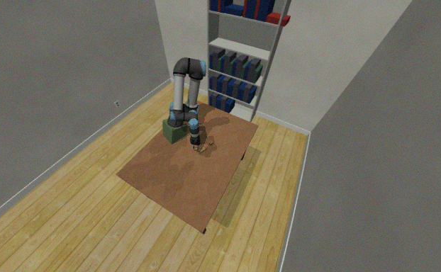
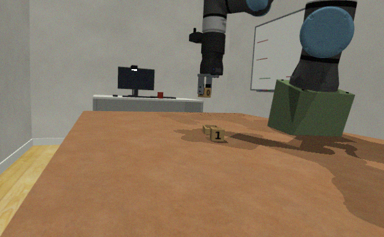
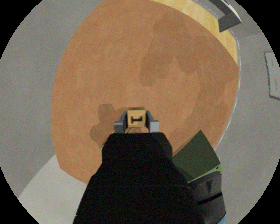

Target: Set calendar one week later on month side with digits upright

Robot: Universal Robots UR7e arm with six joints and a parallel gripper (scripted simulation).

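Note:
My gripper (image 2: 205, 92) (image 1: 195, 146) (image 3: 136, 115) is shut on a small wooden date cube (image 2: 208, 92) (image 3: 135, 119) and holds it well above the table (image 2: 129, 173) (image 1: 177, 184). In the exterior view the held cube shows an upright 0. A second wooden cube (image 2: 217, 135) stands on the table below and a little to the right, showing an upright 1. A low wooden tray (image 2: 207, 128) lies just behind it; I cannot tell whether they touch. In the top view these pieces (image 1: 203, 150) are too small to tell apart.
The arm's green base block (image 2: 310, 109) (image 1: 174, 132) stands on the table close to the right of the cubes. A bookshelf (image 1: 241, 60) stands behind the table. A side desk with a monitor (image 2: 136, 78) stands beyond the table's far edge.

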